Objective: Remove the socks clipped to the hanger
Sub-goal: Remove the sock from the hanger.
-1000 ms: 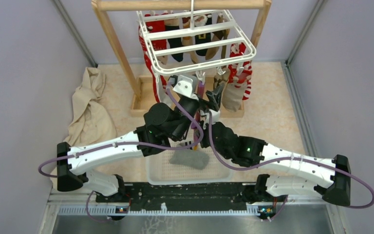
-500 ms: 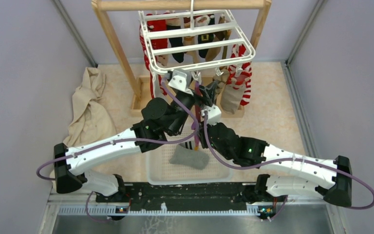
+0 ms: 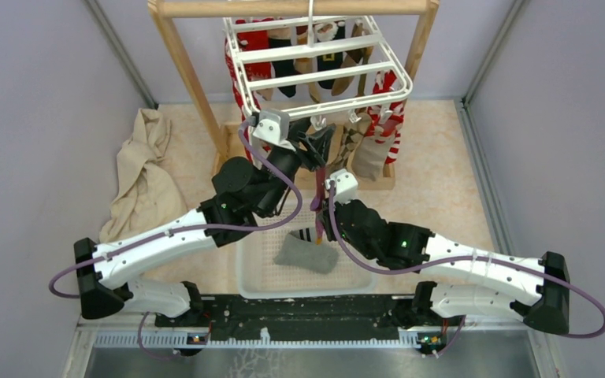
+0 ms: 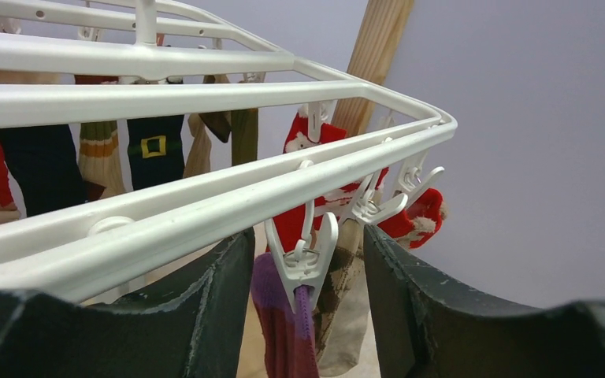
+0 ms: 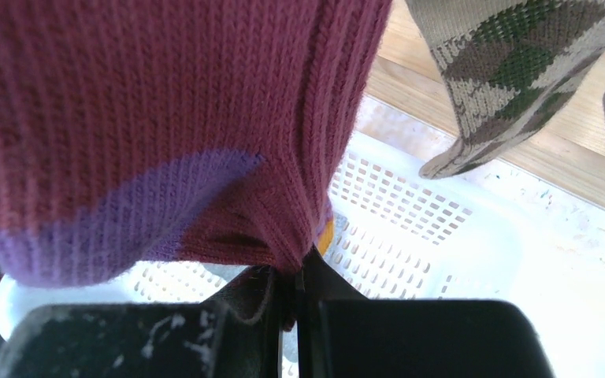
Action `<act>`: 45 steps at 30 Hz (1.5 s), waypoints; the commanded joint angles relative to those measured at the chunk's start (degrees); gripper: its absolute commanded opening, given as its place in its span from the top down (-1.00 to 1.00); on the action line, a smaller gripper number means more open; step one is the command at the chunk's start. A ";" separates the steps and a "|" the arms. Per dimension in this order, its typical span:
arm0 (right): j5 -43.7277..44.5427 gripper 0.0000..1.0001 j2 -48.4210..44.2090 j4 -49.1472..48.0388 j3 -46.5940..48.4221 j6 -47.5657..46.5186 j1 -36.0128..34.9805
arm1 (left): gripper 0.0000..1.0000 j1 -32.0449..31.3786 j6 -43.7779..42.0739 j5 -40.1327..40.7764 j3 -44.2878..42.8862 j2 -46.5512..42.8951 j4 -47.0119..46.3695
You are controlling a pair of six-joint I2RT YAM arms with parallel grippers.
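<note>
Fingers [image 5: 236, 331] of the right gripper [image 5: 293, 277] are clenched on a fold at the bottom of the magenta sock [image 5: 150, 118], with no gap showing between them. The sock's purple patch bulges just above and to the left of the pinch. Beneath and beyond these fingers lies the white mesh basket [image 5: 410, 220]. Up to their right the toe of an argyle sock [image 5: 520, 63] hangs apart from the grip. Seen from above, the magenta sock runs straight up from the right fingers to the near edge of the hanger [image 3: 319, 75], and a grey sock [image 3: 306, 254] lies in the basket below them.

The left gripper [image 4: 307, 236] stands partly closed, its two dark fingers [image 4: 197, 307] still apart just under the hanger's near rail. Between them, a little beyond the tips, a white clip [image 4: 303, 260] dangles from that rail and bites the top of the magenta sock; neither finger touches the clip. Past the right finger, red-and-white socks [image 4: 413, 224] hang near the rail's corner. Above the left finger and farther back, a black sock with a gold buckle [image 4: 154, 146] hangs among others from the inner clips. A post of the wooden frame [image 4: 374, 55] rises behind the hanger, above the right finger
</note>
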State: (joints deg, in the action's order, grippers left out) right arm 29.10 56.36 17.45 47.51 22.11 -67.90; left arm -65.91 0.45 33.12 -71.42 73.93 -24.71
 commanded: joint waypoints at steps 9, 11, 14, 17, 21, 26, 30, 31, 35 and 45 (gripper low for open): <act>0.73 1.00 -0.75 -1.26 0.14 0.04 -0.74 | -0.20 2.54 2.64 -2.88 -2.88 3.08 -0.62; 0.78 1.00 -0.81 -1.26 0.13 0.10 -0.75 | -0.20 2.50 2.69 -2.92 -3.64 3.58 -0.65; 0.74 1.00 -0.79 -1.21 -0.04 0.14 -0.74 | -0.19 2.62 2.60 -2.98 -4.00 3.83 -0.98; 0.69 1.00 -0.89 -1.37 -0.35 0.14 -0.74 | -0.19 2.63 2.67 -2.94 -3.95 3.49 -1.22; 0.63 1.00 -0.89 -1.57 -0.82 0.27 -0.74 | -0.25 2.62 2.75 -2.12 -2.91 2.20 -1.86; 0.19 1.00 -0.58 -1.94 -1.10 0.30 -0.77 | -0.41 2.61 2.75 -1.07 -1.79 1.11 -2.27; 0.10 1.00 -0.37 -2.24 -1.32 0.43 -0.74 | -0.46 2.63 2.81 -0.24 -0.66 -0.16 -2.60; 0.08 1.00 -0.33 -2.26 -1.36 0.45 -0.74 | -0.44 2.63 2.65 0.01 -0.37 -0.51 -2.81; -0.04 1.00 -0.22 -2.52 -1.60 0.57 -0.74 | -0.34 2.71 2.28 0.66 0.54 -1.36 -3.41; -0.26 1.00 0.00 -2.21 -1.37 0.74 -0.74 | -0.03 3.45 3.01 -0.72 -0.78 -0.07 -2.47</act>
State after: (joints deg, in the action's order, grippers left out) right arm 29.17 56.40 16.73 46.46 22.28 -67.90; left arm -63.16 3.01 32.99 -71.31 73.69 -25.85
